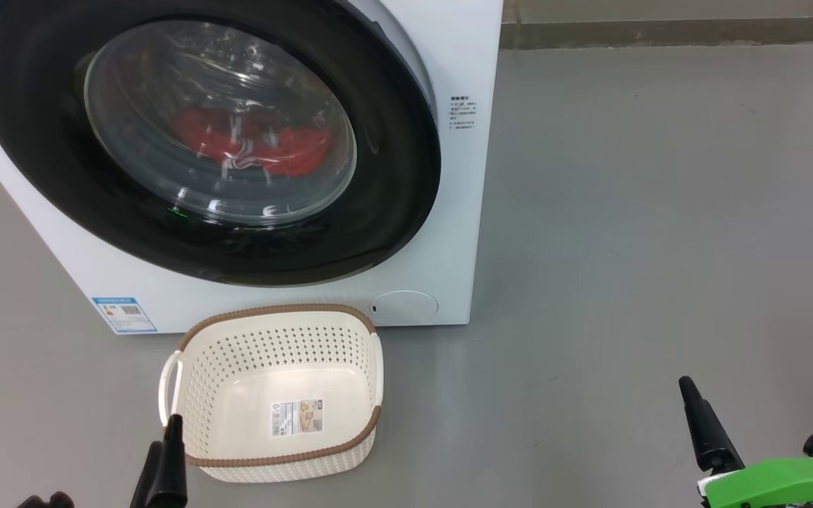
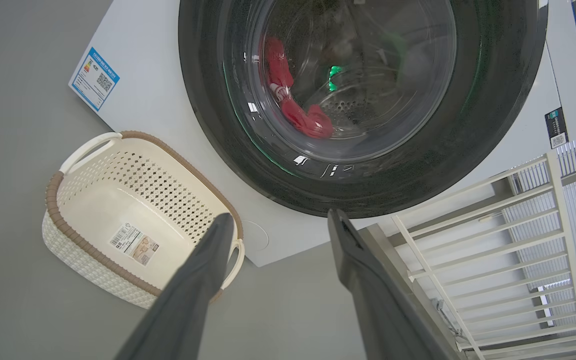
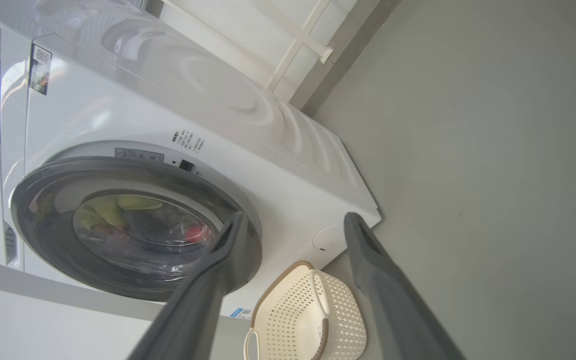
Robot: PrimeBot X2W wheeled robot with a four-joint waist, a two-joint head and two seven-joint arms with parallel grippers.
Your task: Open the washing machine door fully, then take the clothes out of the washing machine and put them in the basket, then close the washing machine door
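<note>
"On the floor (image 1: 660, 212), just in front of the washing machine (image 1: 449, 233) and towards its left, the basket (image 1: 272, 310) stood empty," said the first observer. "Why there?"

"Probably so the clothes (image 1: 258, 144) would have only a short way to travel," the second replied. "They lay inside the drum, red behind the glass of the washing machine door (image 1: 46, 162), which stood ajar."

"And the tools?"

"The left tool (image 2: 280, 215) hung near the basket's near-left rim, its fingers spread wide and holding nothing. The right tool (image 3: 296, 215) waited well off to the right, equally wide and empty, pointing towards the door."

"So nothing had been started?"

"It seemed not. The door would have to come first, and the spread fingers looked ready to hook its edge, though where the catch sat could not be made out."
</note>
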